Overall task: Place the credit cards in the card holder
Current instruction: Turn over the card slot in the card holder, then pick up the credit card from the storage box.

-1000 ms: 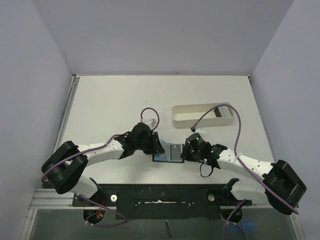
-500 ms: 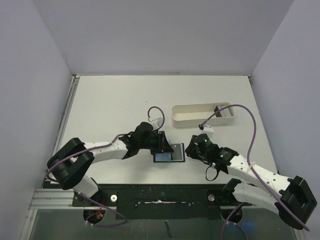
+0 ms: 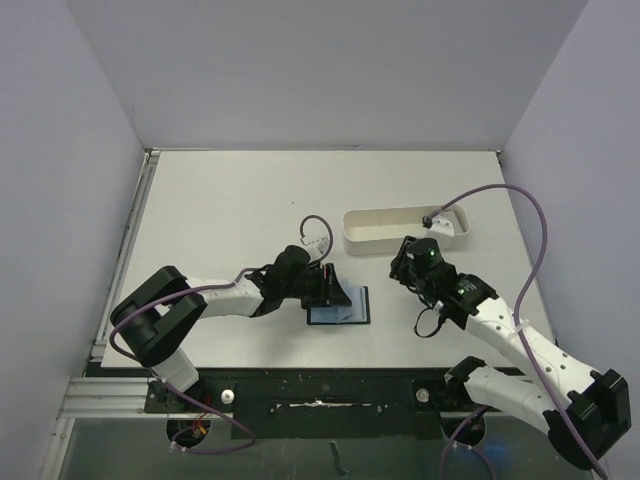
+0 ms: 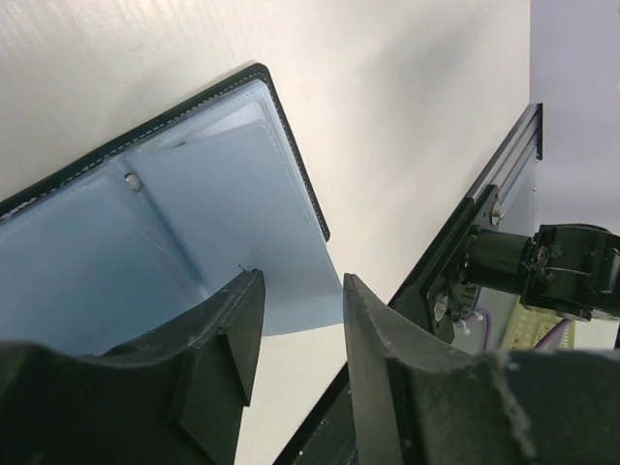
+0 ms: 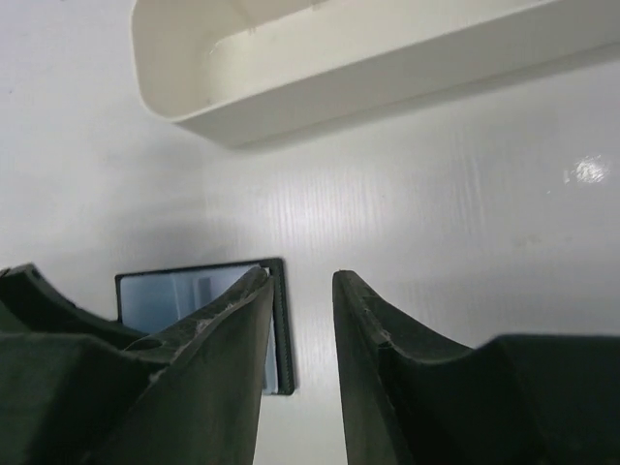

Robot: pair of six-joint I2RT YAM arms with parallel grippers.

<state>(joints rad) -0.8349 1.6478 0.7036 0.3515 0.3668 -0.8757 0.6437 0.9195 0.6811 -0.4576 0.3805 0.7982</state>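
Holder (image 3: 341, 307) open flat on table (image 3: 220, 220), near centre. Left gripper (image 3: 334, 291) over its left edge, jaws apart, nothing clamped. Right gripper (image 5: 300, 277) hovers near tray (image 3: 400, 243), jaws apart, empty. Loose blue page protrudes from holder. Cards judged thin, stiff, slick, light: pinch exposed edge, pin holder.

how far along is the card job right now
Done: the card holder lies open, its loose blue page poking past the black edge. In hand: nothing; the left gripper and right gripper are open and empty. Left: putting the cards from the tray into the holder. Cards show at the right end of the tray.
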